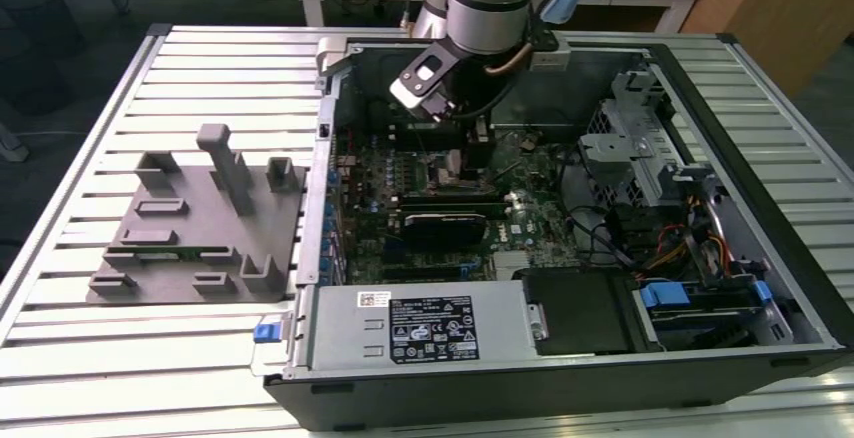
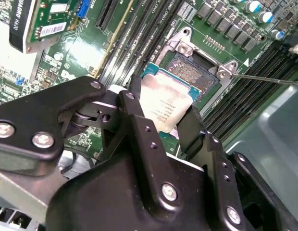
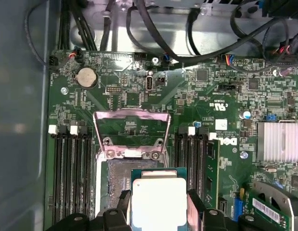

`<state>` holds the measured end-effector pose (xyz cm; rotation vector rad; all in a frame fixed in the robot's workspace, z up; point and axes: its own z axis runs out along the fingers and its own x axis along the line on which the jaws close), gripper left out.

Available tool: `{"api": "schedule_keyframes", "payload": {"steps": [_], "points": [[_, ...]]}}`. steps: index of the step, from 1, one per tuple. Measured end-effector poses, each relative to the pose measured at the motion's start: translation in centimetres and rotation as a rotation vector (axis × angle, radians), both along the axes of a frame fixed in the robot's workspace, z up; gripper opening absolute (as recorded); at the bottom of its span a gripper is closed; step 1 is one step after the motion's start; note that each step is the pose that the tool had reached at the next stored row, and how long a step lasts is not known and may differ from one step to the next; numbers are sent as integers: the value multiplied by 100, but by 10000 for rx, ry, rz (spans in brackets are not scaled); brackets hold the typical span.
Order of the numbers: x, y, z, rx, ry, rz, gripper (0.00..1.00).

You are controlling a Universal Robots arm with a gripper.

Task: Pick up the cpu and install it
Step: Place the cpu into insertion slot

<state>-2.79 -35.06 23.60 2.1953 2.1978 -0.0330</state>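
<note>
My jaws are clenched on the cpu, holding it just over the open socket; installing is in hand, and I judge seating calls for square alignment and gentleness.

Cpu: one edge runs off the frame in the first wrist view. Two sides are covered by fingers in the second wrist view, and the lid print is too small to read.
Socket: part hidden beneath the cpu.
Arm: upper length cut off in the exterior view.
</note>
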Motion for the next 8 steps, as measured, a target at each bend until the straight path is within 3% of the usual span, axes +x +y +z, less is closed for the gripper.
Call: {"api": "schedule_keyframes", "payload": {"steps": [4,8], "points": [[-5,47,-23,-22,-1,0,55],[-5,65,-76,-69,0,-9,55]]}}
